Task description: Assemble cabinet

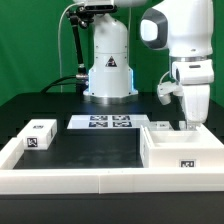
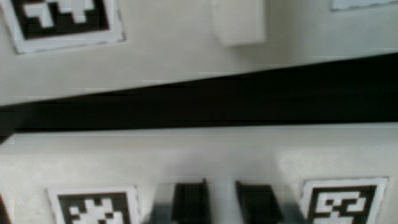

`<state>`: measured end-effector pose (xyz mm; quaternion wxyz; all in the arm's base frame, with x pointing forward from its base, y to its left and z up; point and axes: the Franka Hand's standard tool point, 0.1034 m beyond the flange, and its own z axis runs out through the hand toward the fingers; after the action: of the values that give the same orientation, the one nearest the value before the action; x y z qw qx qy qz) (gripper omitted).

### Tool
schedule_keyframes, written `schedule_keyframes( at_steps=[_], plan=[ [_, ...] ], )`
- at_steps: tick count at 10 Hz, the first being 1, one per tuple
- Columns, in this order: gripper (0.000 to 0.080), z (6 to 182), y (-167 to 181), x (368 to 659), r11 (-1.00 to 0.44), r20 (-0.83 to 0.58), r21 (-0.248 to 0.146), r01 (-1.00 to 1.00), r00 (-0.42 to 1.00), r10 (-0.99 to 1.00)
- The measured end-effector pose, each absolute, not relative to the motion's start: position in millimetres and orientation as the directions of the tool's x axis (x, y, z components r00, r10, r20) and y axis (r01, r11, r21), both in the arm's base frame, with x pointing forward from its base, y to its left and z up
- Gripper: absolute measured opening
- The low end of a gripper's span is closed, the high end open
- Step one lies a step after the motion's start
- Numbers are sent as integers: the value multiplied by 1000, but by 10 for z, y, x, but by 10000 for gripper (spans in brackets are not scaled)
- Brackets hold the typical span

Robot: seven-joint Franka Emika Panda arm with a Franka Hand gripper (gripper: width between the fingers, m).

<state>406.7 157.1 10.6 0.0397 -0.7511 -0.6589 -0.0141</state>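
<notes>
The cabinet (image 1: 165, 152) is an open white box on the exterior view's right, with a small tag on its front face. My gripper (image 1: 188, 123) reaches straight down behind its far wall, onto a separate white tagged piece. In the wrist view the two dark fingers (image 2: 189, 203) stand close together with a thin white strip of that piece (image 2: 196, 150) pinched between them, so my gripper (image 2: 222, 205) is shut on that piece. A tag (image 2: 89, 207) lies on the white face on either side of the fingers. A dark band crosses the middle of the wrist view.
A small white tagged cube (image 1: 40, 134) sits at the exterior view's left. The marker board (image 1: 100, 122) lies flat at mid-table before the arm's base (image 1: 108, 75). A low white rail (image 1: 70, 180) borders the front and left edges.
</notes>
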Motion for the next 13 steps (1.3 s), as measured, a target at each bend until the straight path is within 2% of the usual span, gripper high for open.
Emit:
schedule_keyframes(
  at_steps=[3, 7, 11, 13],
  plan=[
    [69, 191, 1534, 4109, -133, 71, -28, 991, 135, 988],
    [70, 573, 1327, 4218, -128, 58, 36, 991, 126, 990],
    [70, 531, 1322, 4209, -135, 59, 29, 990, 133, 989],
    [70, 507, 1263, 4295, -134, 61, 32, 990, 132, 989]
  ],
)
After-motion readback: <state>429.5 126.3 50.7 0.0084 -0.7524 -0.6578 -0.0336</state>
